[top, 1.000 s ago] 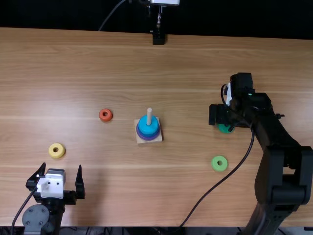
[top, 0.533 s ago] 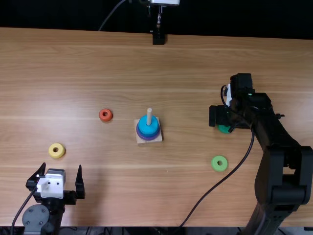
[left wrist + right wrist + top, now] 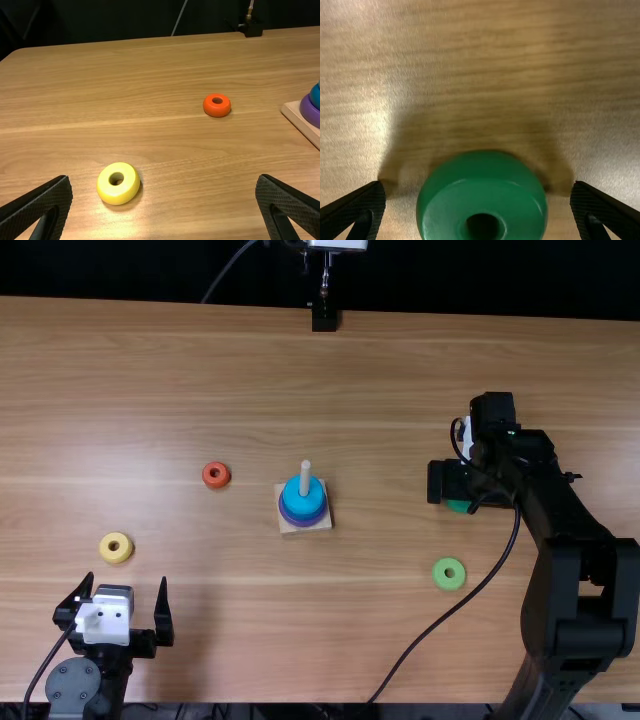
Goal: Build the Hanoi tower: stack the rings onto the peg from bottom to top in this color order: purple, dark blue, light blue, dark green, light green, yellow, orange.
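Near the table's middle, the wooden peg [image 3: 305, 478] rises from its square base, bearing a purple ring [image 3: 304, 521] with a blue ring [image 3: 302, 502] above. My right gripper [image 3: 452, 482] is low over the dark green ring [image 3: 458, 506], partly covering it. In the right wrist view the dark green ring [image 3: 482, 200] lies between the parted fingers of my right gripper [image 3: 478, 194], touching neither. My left gripper [image 3: 125, 605] rests open at the near left; in its wrist view, my left gripper [image 3: 166, 187] has the yellow ring [image 3: 118, 183] beyond its fingers.
A light green ring [image 3: 449, 574] lies nearer the front edge than my right gripper. The yellow ring [image 3: 116, 547] and orange-red ring [image 3: 216, 475] are on the left half. A black cable curves from the right arm to the front edge.
The right gripper has shifted very slightly over the dark green ring, less of which shows from above. The left arm and the other rings have kept still.
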